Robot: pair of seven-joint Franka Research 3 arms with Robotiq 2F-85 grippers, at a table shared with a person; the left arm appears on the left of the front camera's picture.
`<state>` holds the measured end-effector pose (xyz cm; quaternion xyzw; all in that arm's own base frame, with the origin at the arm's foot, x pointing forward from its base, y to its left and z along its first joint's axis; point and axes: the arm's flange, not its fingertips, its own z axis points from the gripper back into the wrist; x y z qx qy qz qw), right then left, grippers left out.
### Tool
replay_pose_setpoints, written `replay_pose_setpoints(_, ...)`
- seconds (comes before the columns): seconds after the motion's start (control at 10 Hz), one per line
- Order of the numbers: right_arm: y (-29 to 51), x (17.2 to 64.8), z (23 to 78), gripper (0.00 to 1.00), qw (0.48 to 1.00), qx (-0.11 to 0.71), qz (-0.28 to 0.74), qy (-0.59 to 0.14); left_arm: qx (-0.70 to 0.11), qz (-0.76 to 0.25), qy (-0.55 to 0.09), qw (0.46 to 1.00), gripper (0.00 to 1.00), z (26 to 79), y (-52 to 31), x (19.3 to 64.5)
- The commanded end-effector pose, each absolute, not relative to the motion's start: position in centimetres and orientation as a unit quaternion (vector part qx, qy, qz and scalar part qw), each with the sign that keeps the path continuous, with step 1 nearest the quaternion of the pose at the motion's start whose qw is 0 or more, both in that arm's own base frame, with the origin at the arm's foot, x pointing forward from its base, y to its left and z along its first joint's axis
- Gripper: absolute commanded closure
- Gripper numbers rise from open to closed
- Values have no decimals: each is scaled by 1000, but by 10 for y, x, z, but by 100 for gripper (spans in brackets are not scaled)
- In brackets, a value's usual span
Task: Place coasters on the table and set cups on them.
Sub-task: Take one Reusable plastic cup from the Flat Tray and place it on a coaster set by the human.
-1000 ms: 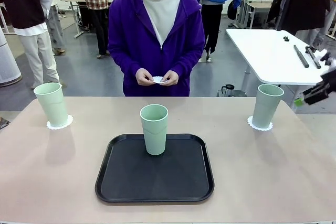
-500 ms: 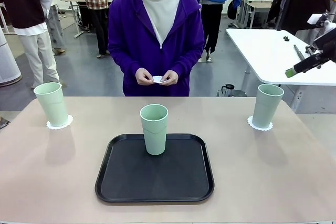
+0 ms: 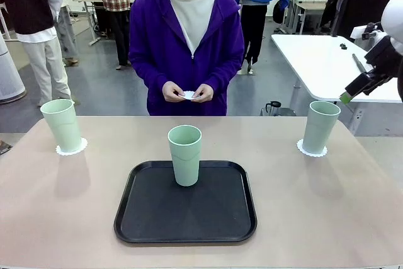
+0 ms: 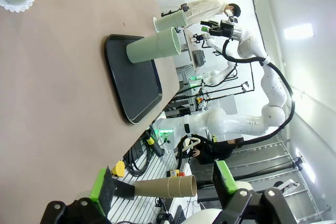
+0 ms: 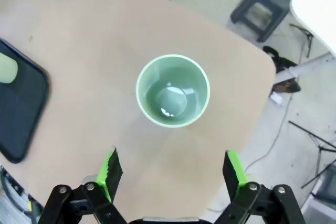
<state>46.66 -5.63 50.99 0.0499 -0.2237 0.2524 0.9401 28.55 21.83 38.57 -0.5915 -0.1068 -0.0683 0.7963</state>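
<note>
Right arm raised over table's [image 3: 327, 218] far right corner. My right gripper [image 3: 347, 94] tilts down, jaws spread wide, holding nothing. Wrist view looks straight down into right cup [image 5: 173, 91], upright, clear of fingers, on right coaster [image 3: 312, 150]. Left cup [image 3: 62, 124] on left coaster [image 3: 71, 148]. Middle cup [image 3: 184, 154] stands on black tray [image 3: 186, 218]. Third coaster [image 3: 189, 96] pinched in person's hands [image 3: 173, 92]. My left gripper [image 4: 163, 184] wide apart, empty, low beside table.

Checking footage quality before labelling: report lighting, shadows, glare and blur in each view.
Front view: sharp, evenly lit; soft shadows fall from the cups toward the camera on the table. Left wrist view: rolled sideways, light panel blown out, tray crisp. Right wrist view: sharp, small glint inside the right cup.
</note>
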Motion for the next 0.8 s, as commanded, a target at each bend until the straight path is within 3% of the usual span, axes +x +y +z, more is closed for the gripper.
replay_pose_setpoints(0.0,-64,467,516,0,933,74,248,-249,-595,-71,-115,792,0,387,220,284)
replay_pose_setpoints(0.7,-64,467,516,0,933,74,248,-249,-595,-71,-115,792,0,387,220,284)
